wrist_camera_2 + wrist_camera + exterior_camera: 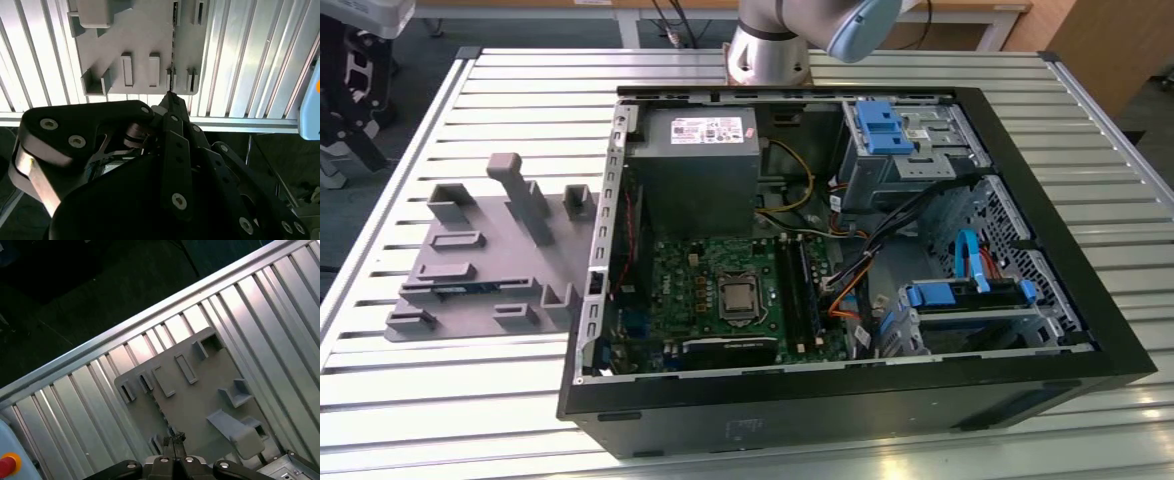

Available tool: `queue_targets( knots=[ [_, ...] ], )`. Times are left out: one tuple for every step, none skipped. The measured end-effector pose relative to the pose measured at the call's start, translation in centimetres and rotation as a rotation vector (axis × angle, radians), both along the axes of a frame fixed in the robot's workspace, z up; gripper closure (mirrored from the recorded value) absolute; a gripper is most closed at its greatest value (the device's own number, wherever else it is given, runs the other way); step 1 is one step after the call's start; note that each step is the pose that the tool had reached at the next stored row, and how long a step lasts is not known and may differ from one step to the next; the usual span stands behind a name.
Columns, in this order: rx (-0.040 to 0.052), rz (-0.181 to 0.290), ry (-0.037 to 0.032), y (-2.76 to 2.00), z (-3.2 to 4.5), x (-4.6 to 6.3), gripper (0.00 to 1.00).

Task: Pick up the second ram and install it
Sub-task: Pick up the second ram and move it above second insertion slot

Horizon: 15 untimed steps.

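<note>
Gripper (170, 97) clenched, seemingly empty, lined up over the memory stick (173, 50).
Second wrist view: memory stick stands on edge in the gray holder (140, 45), kept graspable. First wrist view: gripper over holder. Exterior view's left: holder on tabletop (520, 400), beside the computer (854, 400).

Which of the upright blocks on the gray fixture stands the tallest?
The narrow post at the far part of the fixture in the exterior view; its top rises above all others.
</note>
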State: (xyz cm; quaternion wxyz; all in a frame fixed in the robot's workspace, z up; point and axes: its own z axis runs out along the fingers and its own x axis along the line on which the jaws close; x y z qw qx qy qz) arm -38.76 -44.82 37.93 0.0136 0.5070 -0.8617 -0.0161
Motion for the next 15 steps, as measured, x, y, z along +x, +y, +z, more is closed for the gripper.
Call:
queue_targets(
  knots=[
    [0.0000, 0.008, 0.0001, 0.00, 0.00, 0.00, 0.89],
    [-0.0001, 0.017, 0.0001, 0.00, 0.00, 0.00, 0.89],
    [-0.0001, 0.025, 0.0001, 0.00, 0.01, 0.00, 0.89],
    [0.0000, 0.033, 0.0000, 0.00, 0.00, 0.00, 0.89],
    [0.0000, 0.041, 0.0000, 0.00, 0.00, 0.00, 0.89],
    [-0.0001, 0.050, 0.0000, 0.00, 0.00, 0.00, 0.89],
    [-0.0001, 0.059, 0.0001, 0.00, 0.00, 0.00, 0.89],
    [-0.0001, 0.067, 0.0001, 0.00, 0.00, 0.00, 0.89],
    [-0.0001, 0.076, 0.0000, 0.00, 0.00, 0.00, 0.89],
    [0.0000, 0.084, 0.0000, 0.00, 0.00, 0.00, 0.89],
    [0.0000, 0.092, 0.0000, 0.00, 0.00, 0.00, 0.89],
    [-0.0001, 0.101, 0.0001, 0.00, 0.00, 0.00, 0.89],
    [-0.0001, 0.110, 0.0001, 0.00, 0.00, 0.00, 0.89],
    [0.0000, 0.118, 0.0000, 0.00, 0.00, 0.00, 0.89],
    [0.0000, 0.127, 0.0000, 0.00, 0.00, 0.00, 0.89]
  ],
)
